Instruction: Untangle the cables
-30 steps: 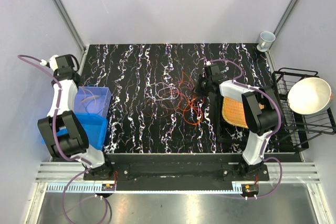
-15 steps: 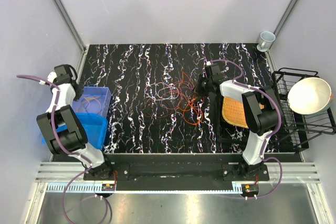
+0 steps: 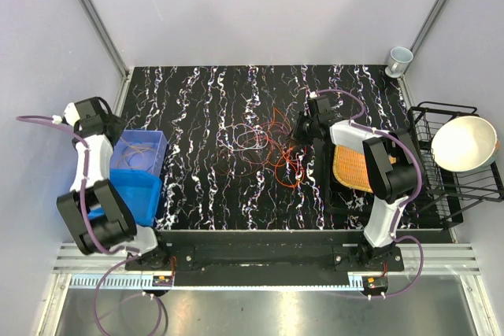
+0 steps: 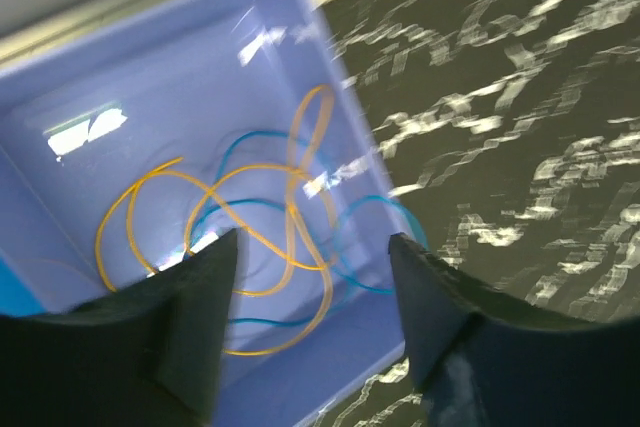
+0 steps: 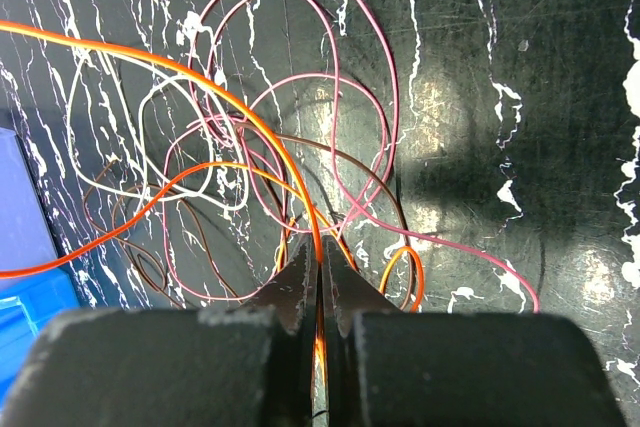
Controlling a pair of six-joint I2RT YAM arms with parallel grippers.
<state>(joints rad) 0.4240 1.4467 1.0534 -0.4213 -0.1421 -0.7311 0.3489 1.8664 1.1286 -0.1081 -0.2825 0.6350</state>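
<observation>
The cables (image 3: pixel 264 143) lie tangled in thin loops at the middle of the black marbled table (image 3: pixel 197 100). My right gripper (image 3: pixel 302 127) is at the tangle's right edge. In the right wrist view it (image 5: pixel 320 247) is shut on an orange cable (image 5: pixel 240 107), which runs off to the left over pink (image 5: pixel 330 77), white (image 5: pixel 170 137) and brown loops. My left gripper (image 4: pixel 315 247) stands open over a blue bin (image 4: pixel 200 77), holding nothing. A yellow cable (image 4: pixel 254 350) and a blue cable (image 4: pixel 279 322) lie loose in the bin below it.
The blue bin (image 3: pixel 138 167) sits at the table's left edge, with the left arm (image 3: pixel 90 116) over its far corner. A woven orange mat (image 3: pixel 352 167) lies under the right arm. A black wire rack (image 3: pixel 449 186) with a white bowl (image 3: pixel 463 143) stands right; a cup (image 3: pixel 399 59) back right.
My left gripper has opened over the bin, and the left arm has shifted a little toward the near left. The right arm and the tangle have not moved.
</observation>
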